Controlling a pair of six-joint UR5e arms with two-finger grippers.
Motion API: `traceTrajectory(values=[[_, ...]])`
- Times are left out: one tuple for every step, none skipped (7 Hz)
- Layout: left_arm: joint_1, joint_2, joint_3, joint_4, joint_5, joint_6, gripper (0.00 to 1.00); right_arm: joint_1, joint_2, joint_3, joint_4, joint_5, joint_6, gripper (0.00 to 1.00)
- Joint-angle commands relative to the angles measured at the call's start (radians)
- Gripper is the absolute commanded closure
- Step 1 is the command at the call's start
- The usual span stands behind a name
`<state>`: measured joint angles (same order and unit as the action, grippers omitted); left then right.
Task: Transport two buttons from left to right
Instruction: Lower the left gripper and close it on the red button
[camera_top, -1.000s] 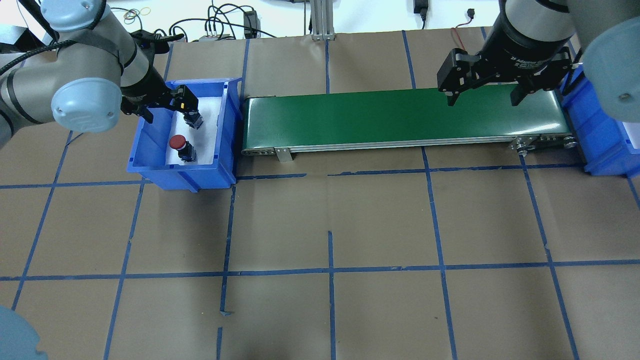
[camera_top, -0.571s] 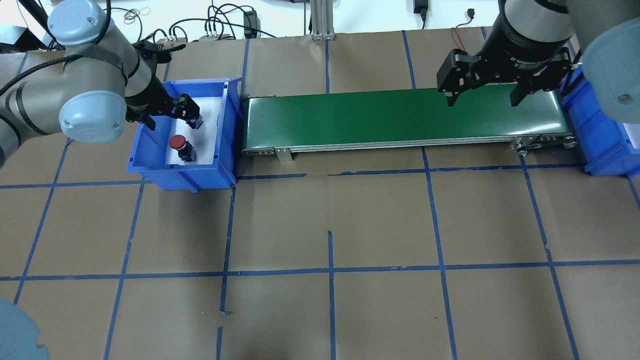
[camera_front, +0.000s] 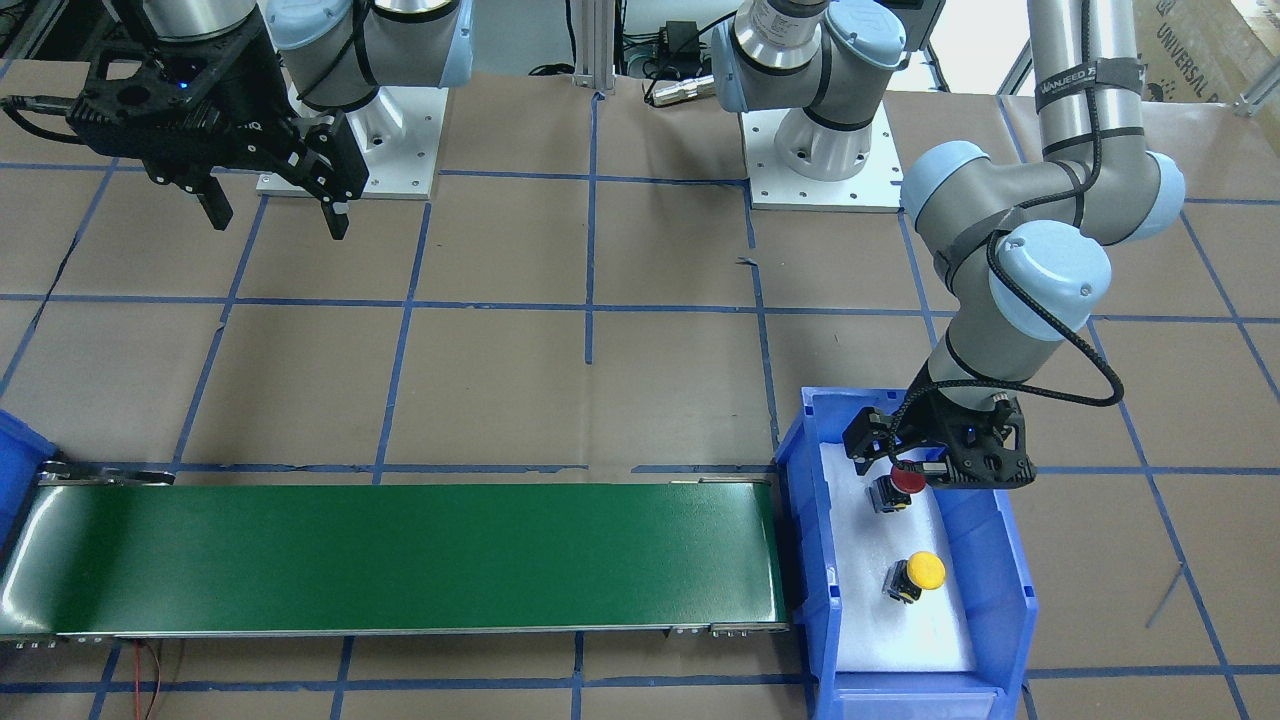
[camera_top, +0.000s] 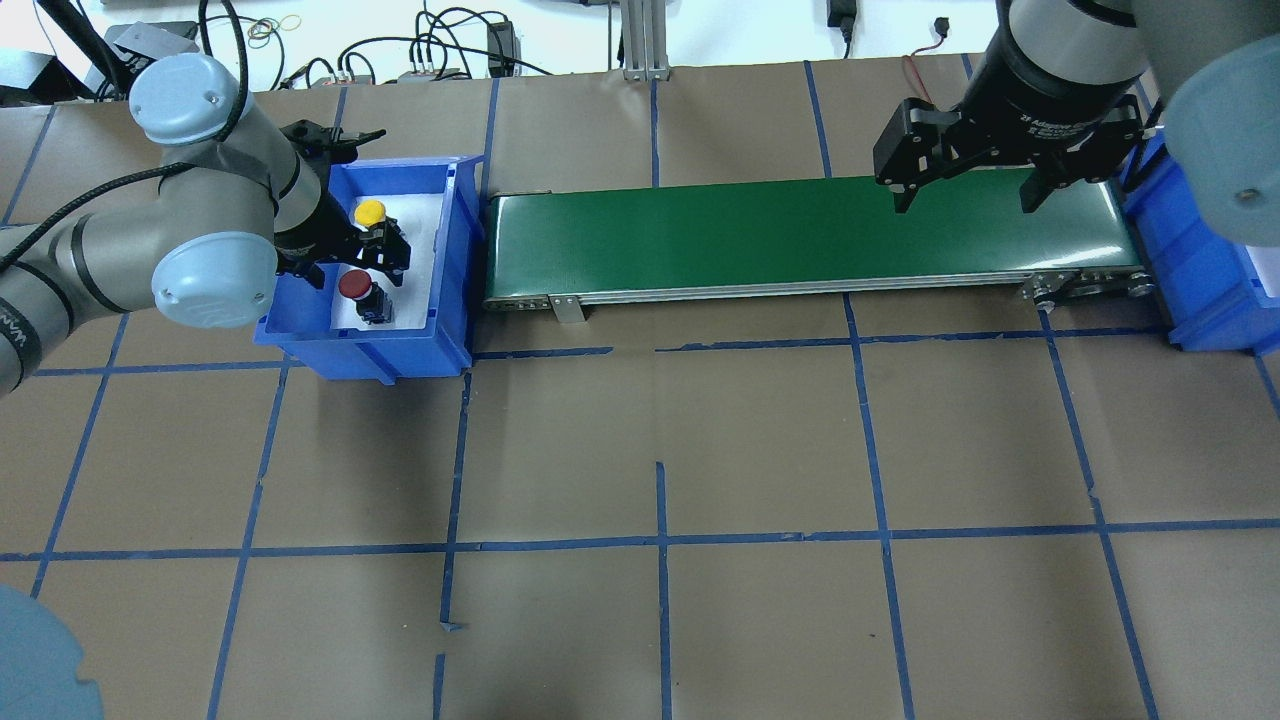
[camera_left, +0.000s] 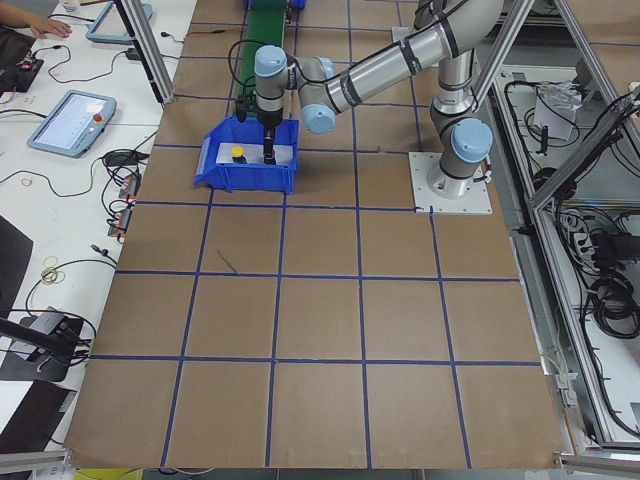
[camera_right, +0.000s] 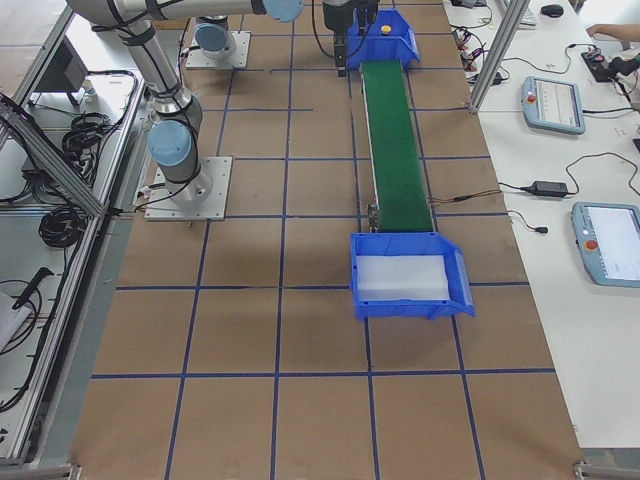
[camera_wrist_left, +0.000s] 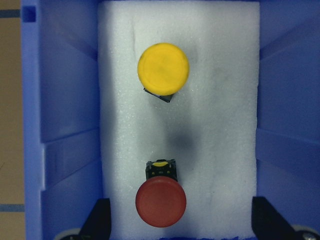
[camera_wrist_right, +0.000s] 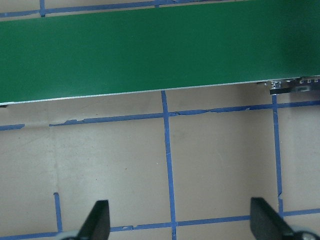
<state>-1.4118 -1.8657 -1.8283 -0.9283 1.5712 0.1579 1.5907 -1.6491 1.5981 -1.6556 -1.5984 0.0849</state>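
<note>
— Where are the two buttons?

— Both lie in the blue bin (camera_top: 372, 348) at the upper left of the overhead frame, on the white foam pad (camera_wrist_left: 220, 125) lining its floor. In the left wrist view the yellow button (camera_wrist_left: 163, 67) is in the upper middle of the frame. The red button (camera_wrist_left: 161, 201) is at the bottom middle, well apart from it. Each cap faces the camera, with a bit of black body showing past its edge.

— And the left hand?

— The left hand (camera_top: 356, 272) hangs inside the bin, over the red button. It is spread wide, with its fingers (camera_wrist_left: 100, 222) at the bottom corners of the wrist frame. The red cap sits between them and touches neither, so the hand grips nothing.

— The other one?

— The right hand (camera_top: 965, 205) hovers at the upper right of the overhead frame, above the brown surface beside the green conveyor belt (camera_top: 760, 235). Its fingers are spread too, with nothing between them. Its wrist camera looks down on the belt's edge and the brown, blue-taped surface (camera_top: 760, 440).

— What stands at the belt's ends?

— In the overhead frame, the bin with the buttons is just beside the belt's left end. A second blue bin (camera_right: 462, 290) stands at the other end, in the lower middle of the right-side view, and it is also lined with white foam.
</note>
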Motion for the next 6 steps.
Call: traceTrajectory(values=[[0.001,-0.016,-0.019,-0.006,0.009,0.002,0.03,0.0,0.0,0.0,-0.001,0.0,-0.001,0.0],[0.002,-0.018,-0.019,-0.006,0.009,0.003,0.03,0.002,0.0,0.0,-0.001,0.0,-0.001,0.0],[0.002,-0.029,-0.013,-0.006,0.007,0.003,0.03,-0.002,0.0,0.0,0.0,0.0,-0.001,0.0],[0.002,-0.035,0.0,-0.007,0.009,0.005,0.04,-0.002,0.0,0.0,0.0,-0.002,-0.001,0.0],[0.002,-0.036,0.004,-0.007,0.009,0.005,0.04,-0.003,0.0,0.0,0.0,-0.002,-0.001,0.0],[0.004,-0.038,0.024,-0.007,0.007,0.005,0.04,-0.002,0.0,0.0,0.0,0.0,-0.001,0.0]])
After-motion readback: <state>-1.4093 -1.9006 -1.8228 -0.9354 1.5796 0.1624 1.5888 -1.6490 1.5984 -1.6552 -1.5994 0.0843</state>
